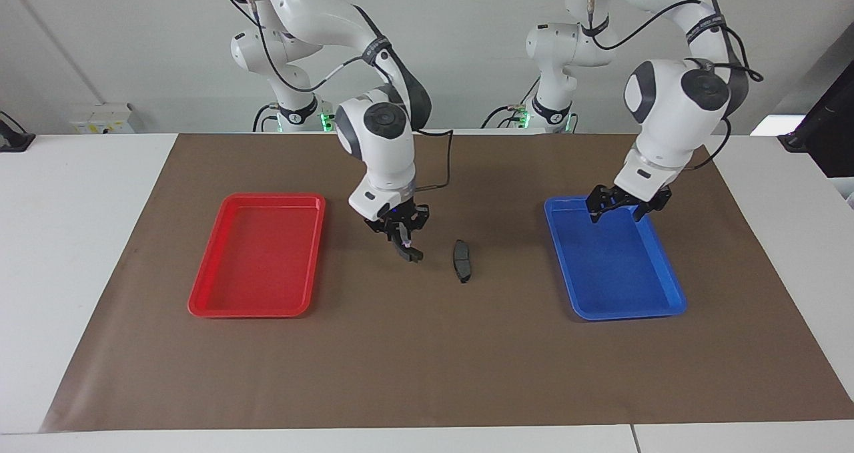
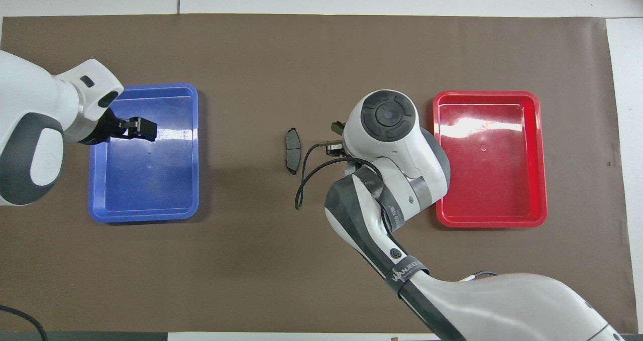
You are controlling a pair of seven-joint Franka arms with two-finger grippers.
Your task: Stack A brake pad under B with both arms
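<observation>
The A brake pad (image 1: 462,261) is a small flat dark-grey pad lying alone on the brown mat in the middle of the table; it also shows in the overhead view (image 2: 292,151). My right gripper (image 1: 400,234) is shut on B (image 1: 409,251), a dark piece hanging from its fingers just above the mat. It hangs beside the pad, toward the right arm's end and apart from it. In the overhead view the wrist hides most of B (image 2: 337,126). My left gripper (image 1: 620,207) is open and empty over the blue tray (image 1: 660,306), and shows in the overhead view (image 2: 134,128).
A red tray (image 1: 200,303) lies on the brown mat (image 1: 427,373) toward the right arm's end, with nothing in it. The blue tray (image 2: 145,213) lies toward the left arm's end. White table borders the mat.
</observation>
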